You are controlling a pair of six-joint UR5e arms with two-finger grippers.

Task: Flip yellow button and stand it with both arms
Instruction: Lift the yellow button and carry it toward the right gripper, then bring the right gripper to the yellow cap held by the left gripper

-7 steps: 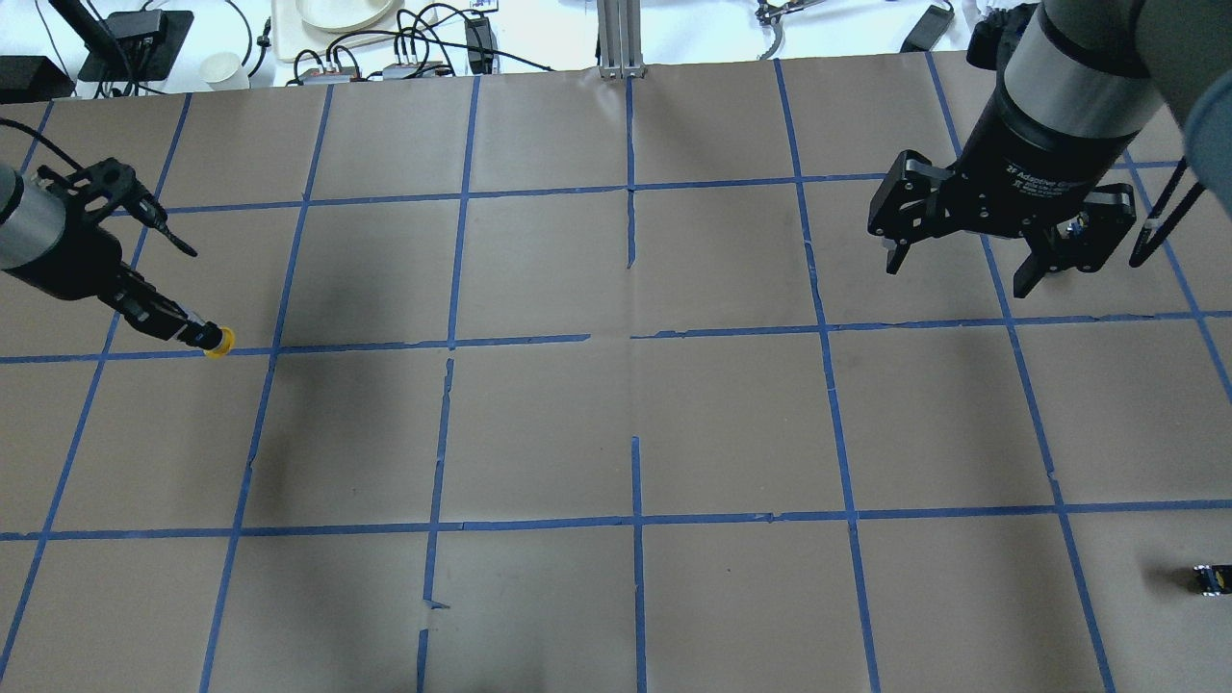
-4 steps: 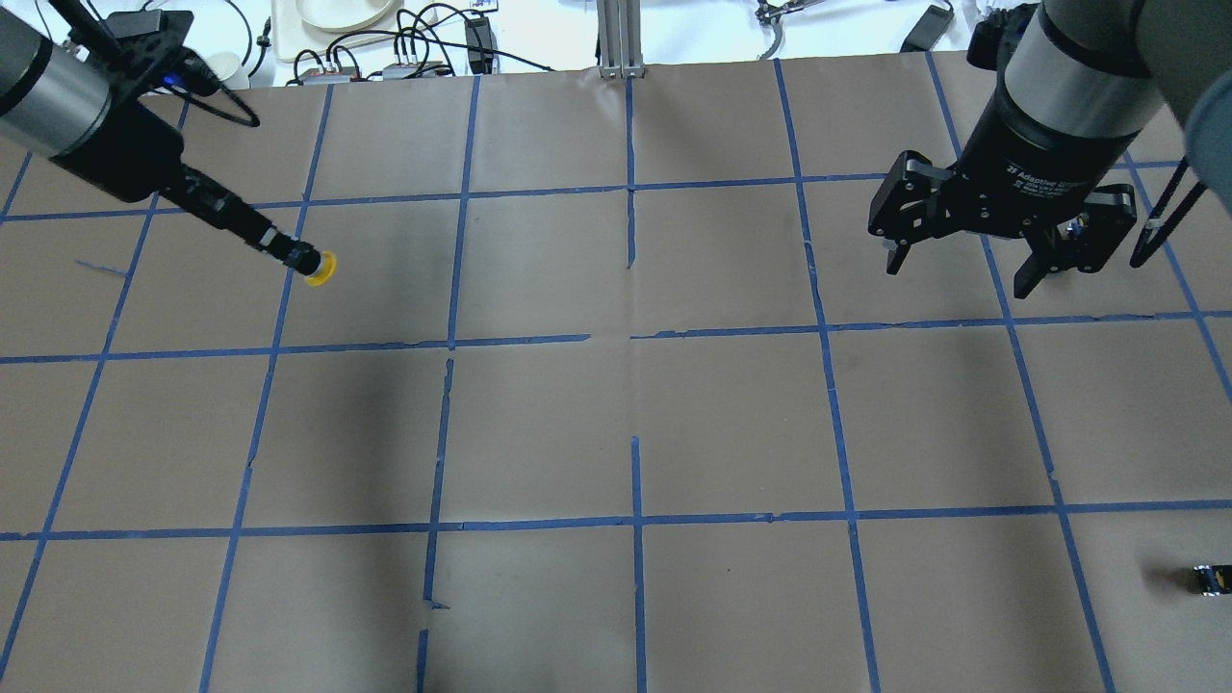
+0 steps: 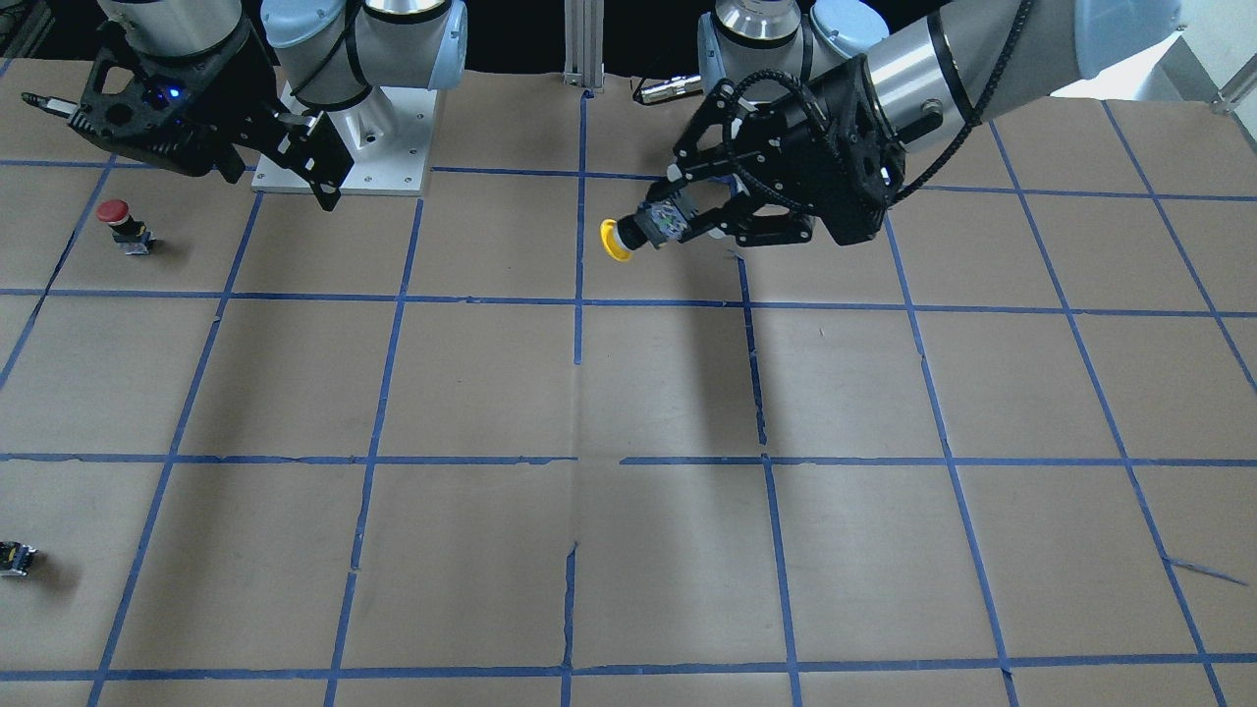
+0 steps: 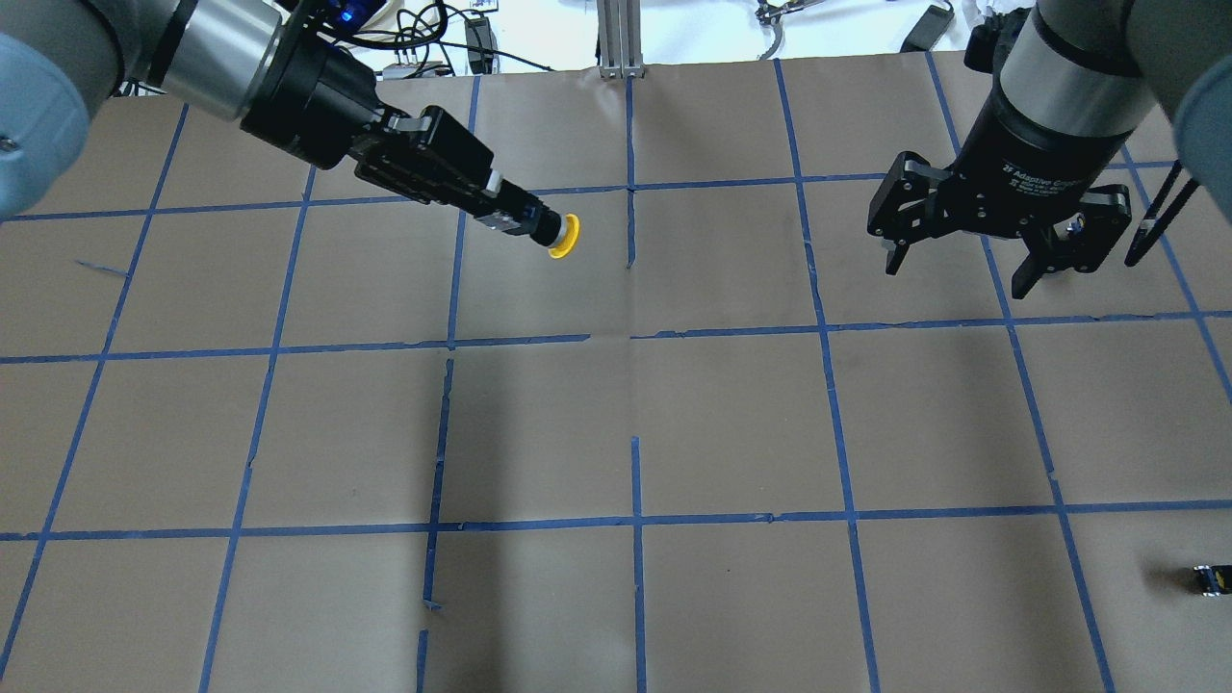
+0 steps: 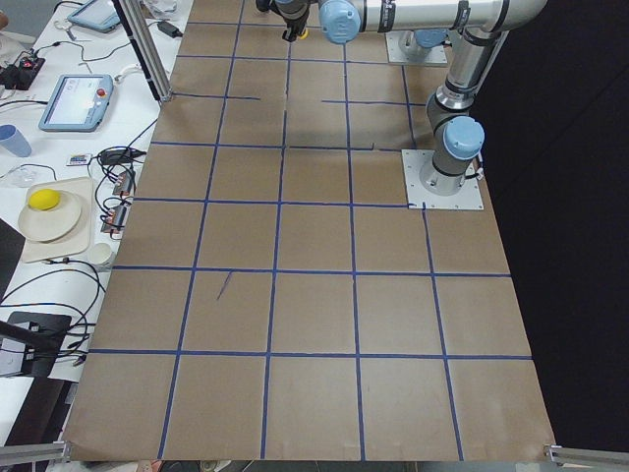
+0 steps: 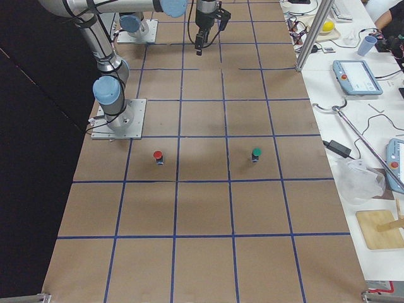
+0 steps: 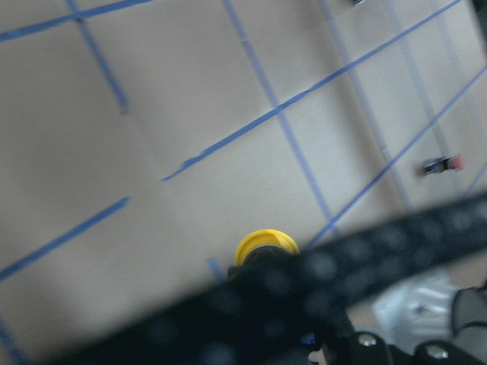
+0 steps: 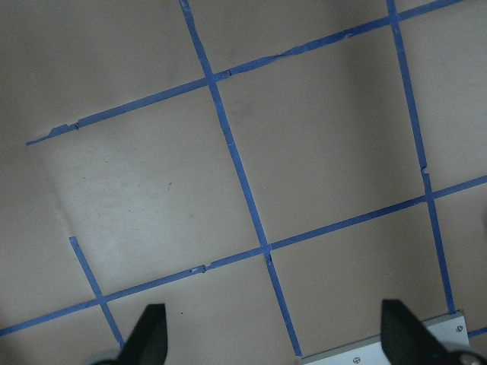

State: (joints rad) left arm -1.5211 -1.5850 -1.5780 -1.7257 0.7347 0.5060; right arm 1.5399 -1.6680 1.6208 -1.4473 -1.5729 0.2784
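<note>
Carried to mid-table, the yellow button [image 4: 564, 236] stays clamped in the left gripper [image 4: 525, 219]; the right gripper [image 4: 958, 274] waits, spread wide.

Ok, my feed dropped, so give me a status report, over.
Left gripper, jaws shut on yellow button, aloft, cap sideways. Right gripper, jaws open, empty. Red button stands well aside.

The button [image 3: 617, 240] has a round yellow cap on a black-and-grey base. It is held in the air above the table [image 4: 731, 423], near the centre line, lying sideways with the cap pointing away from the left arm [image 4: 221, 58]. The left fingers [image 3: 761, 234] are clamped on its base. The right arm [image 4: 1068, 87] hangs well apart, its right fingers [image 4: 1030, 274] spread wide, pointing down, empty.
</note>
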